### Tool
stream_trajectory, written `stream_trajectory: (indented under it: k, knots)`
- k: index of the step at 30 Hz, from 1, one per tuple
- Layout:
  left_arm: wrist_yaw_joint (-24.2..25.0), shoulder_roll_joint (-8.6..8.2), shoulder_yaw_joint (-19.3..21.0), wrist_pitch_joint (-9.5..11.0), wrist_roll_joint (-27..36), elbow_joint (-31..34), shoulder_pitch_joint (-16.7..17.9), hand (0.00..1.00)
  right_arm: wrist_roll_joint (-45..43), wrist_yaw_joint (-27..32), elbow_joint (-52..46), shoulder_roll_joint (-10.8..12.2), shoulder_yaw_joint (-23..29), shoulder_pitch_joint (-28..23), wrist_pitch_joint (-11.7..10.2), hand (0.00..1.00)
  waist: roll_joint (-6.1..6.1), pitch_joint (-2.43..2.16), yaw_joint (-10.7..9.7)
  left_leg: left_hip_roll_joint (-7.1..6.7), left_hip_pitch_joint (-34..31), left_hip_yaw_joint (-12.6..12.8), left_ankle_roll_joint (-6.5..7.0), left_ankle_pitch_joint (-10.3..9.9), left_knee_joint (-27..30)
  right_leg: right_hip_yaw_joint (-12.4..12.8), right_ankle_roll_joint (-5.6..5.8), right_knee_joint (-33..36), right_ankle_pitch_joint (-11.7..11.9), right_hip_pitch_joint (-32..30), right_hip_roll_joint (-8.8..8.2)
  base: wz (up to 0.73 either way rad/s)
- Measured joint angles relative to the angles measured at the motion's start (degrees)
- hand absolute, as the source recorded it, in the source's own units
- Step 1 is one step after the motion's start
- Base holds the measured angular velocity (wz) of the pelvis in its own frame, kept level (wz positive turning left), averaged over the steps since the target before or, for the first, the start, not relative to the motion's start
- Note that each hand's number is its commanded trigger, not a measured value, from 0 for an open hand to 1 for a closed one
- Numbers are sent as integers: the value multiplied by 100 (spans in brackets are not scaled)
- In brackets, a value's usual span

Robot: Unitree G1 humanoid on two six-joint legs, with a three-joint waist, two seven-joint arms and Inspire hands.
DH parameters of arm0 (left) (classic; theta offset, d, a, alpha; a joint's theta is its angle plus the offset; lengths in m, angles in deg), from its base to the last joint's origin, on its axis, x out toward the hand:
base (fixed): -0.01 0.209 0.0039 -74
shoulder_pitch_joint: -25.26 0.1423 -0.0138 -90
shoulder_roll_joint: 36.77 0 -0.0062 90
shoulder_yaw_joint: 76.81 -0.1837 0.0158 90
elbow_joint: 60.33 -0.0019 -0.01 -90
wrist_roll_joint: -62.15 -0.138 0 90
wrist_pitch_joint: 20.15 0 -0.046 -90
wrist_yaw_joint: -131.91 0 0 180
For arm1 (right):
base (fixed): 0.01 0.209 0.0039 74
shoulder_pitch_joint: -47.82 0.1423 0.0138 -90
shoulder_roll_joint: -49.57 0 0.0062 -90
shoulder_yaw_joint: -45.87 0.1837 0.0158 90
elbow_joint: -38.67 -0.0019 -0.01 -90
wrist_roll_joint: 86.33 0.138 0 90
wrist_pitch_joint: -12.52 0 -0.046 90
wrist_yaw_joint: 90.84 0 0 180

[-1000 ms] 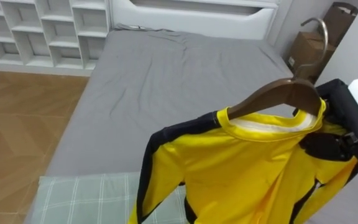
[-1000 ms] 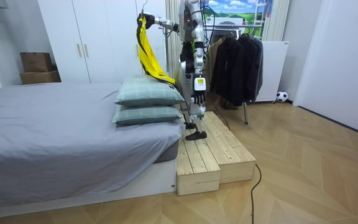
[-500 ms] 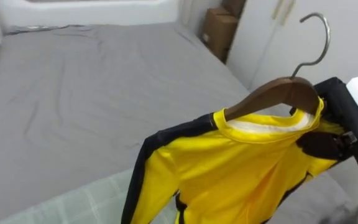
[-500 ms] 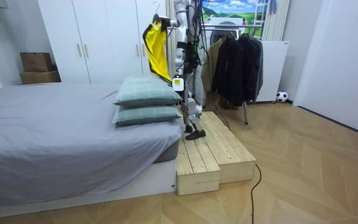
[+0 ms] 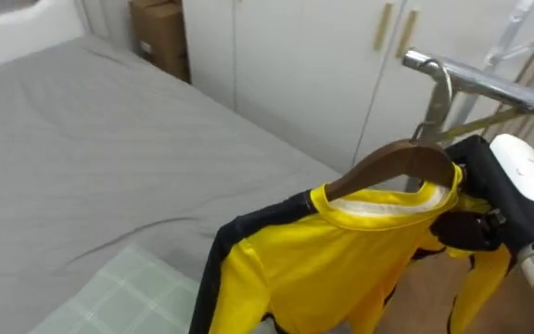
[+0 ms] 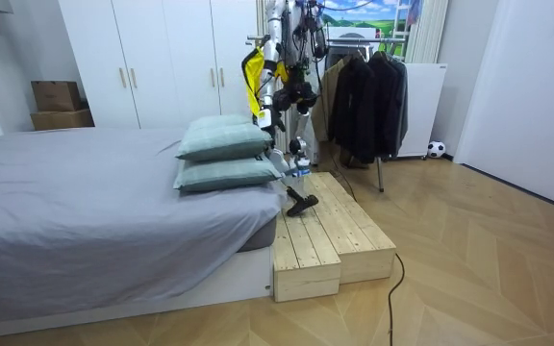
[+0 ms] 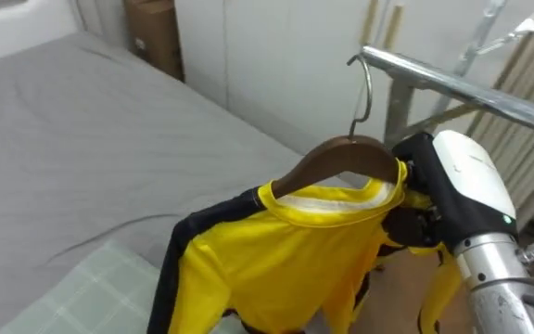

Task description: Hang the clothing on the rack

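Sweeps off the grey bed (image 5: 82, 148) toward white wardrobe doors (image 5: 295, 65): a turn of the body since a second ago. Carries the yellow shirt (image 5: 341, 269) mid-view on the wooden hanger (image 5: 397, 160), hook near the metal rail (image 5: 499, 88), seemingly not yet over it. Clamps the hanger's end in the right hand (image 5: 469, 230), fingers curled. Leaves only the hooking-on, likely.
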Motion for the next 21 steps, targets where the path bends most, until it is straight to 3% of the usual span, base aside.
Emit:
stream_trajectory:
  k: [1,3,4,6,7,9,10,12,15,16,18,19,20,21]
  knots:
    - [4,-4,-2,-37,-12,1,-1,0,0,27,26,1,2,1,1,100,-24,13,-5,-52,-53,-153,-25,-70,-50,97,-23,2,13,-15,12,-90]
    - [5,-29,-6,-74,-42,7,-4,0,-31,52,101,6,-22,-6,58,100,-64,25,-20,-222,-292,-727,-136,-296,-436,533,-89,-5,74,-124,130,-85]
    - [5,-41,-5,-107,-42,7,-8,0,-47,52,103,7,-41,-6,63,100,-74,26,-43,-324,-339,-934,-120,-348,-614,629,-90,-12,91,-150,153,-90]
    - [3,-103,-45,-202,-54,28,-13,0,-18,52,107,-2,-165,38,57,100,-104,17,-19,-781,-413,-1696,-98,-387,-1438,1300,-100,-127,209,-281,353,-105]
    - [3,-125,-47,-220,-82,42,-14,0,-16,52,108,-3,-201,43,51,100,-106,17,-15,-875,-414,-1822,-97,-387,-1638,1501,-103,-158,272,-305,419,-109]
    - [2,-233,-53,-244,-207,180,-18,0,-119,60,157,-19,-344,42,48,100,-88,19,-30,-1279,-412,-2414,-84,-379,-2383,2271,-91,-275,499,-328,642,-97]
    - [0,-258,-50,-244,-230,225,-29,0,-154,60,181,-16,-375,42,48,100,-82,16,-57,-1366,-422,-2551,-65,-366,-2514,2468,-82,-305,555,-324,705,-79]
    - [-11,-293,-51,-244,-273,297,-259,0,-260,60,250,-11,-431,42,49,100,-52,5,-124,-1598,-497,-2852,-68,-336,-2985,3190,-17,-393,760,-356,932,-72]
    - [-101,-350,-114,-238,-262,579,-489,0,-476,62,242,-24,-428,42,51,100,53,-31,-189,-1635,-608,-2920,58,-250,-3257,3779,110,-579,1031,-409,1210,-84]
    - [-140,-369,-119,-236,-257,656,-511,0,-521,62,242,-27,-427,41,60,100,72,-42,-213,-1618,-611,-2909,138,-159,-3263,3850,130,-603,1072,-410,1263,-81]
    - [-197,-430,-182,-234,-248,796,-556,0,-762,74,218,-18,-402,39,104,100,53,-64,-284,-1561,-491,-2551,237,-74,-3251,3790,232,-631,1193,-452,1257,-71]
    - [-203,-443,-251,-226,-248,758,-559,0,-798,88,208,-15,-388,39,128,100,44,-69,-285,-1560,-447,-2460,262,-90,-3251,3603,231,-619,1193,-473,1195,-72]
    - [-234,-458,-387,-203,-248,642,-563,0,-806,134,193,-12,-354,39,149,100,22,-83,-273,-1555,-367,-2297,279,-139,-3244,3113,223,-617,1181,-526,1044,-63]
    - [-274,-465,-482,-200,-231,547,-557,0,-802,172,155,4,-316,21,174,100,5,-82,-295,-1556,-310,-2201,319,-185,-3242,2793,249,-637,1150,-531,942,-56]
